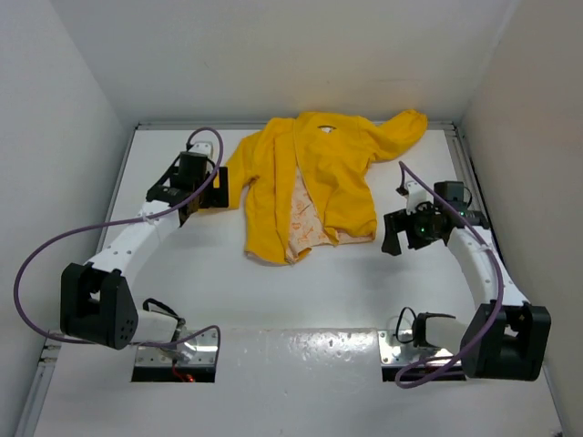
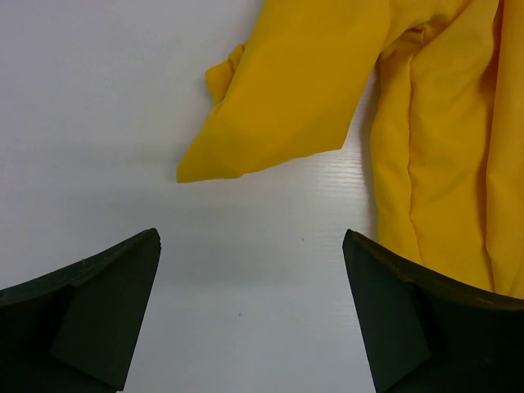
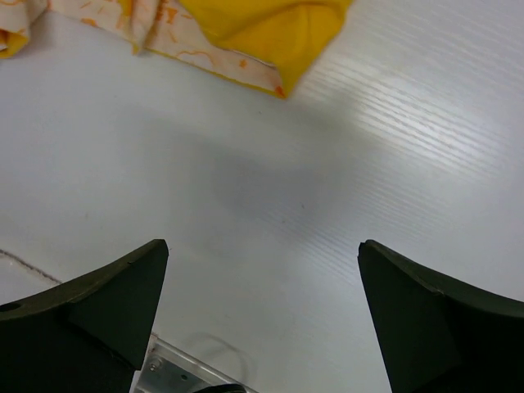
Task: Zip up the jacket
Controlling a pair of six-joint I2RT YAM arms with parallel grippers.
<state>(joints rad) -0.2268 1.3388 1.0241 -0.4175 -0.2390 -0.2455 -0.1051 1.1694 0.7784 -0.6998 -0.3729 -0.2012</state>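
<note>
The yellow jacket (image 1: 314, 177) lies flat at the back middle of the table, front unzipped, its pale orange-speckled lining (image 1: 305, 218) showing along the opening. My left gripper (image 1: 211, 189) is open and empty just left of the jacket's left sleeve; in the left wrist view that gripper (image 2: 251, 246) is over bare table, with the sleeve cuff (image 2: 246, 151) ahead of it. My right gripper (image 1: 393, 232) is open and empty, right of the jacket's lower corner; in the right wrist view that gripper (image 3: 264, 250) is over bare table, the jacket hem corner (image 3: 270, 41) lying beyond it.
White walls enclose the table on the left, back and right. Purple cables loop from both arms. The metal base plates (image 1: 178, 350) sit at the near edge; a corner of one shows in the right wrist view (image 3: 176, 372).
</note>
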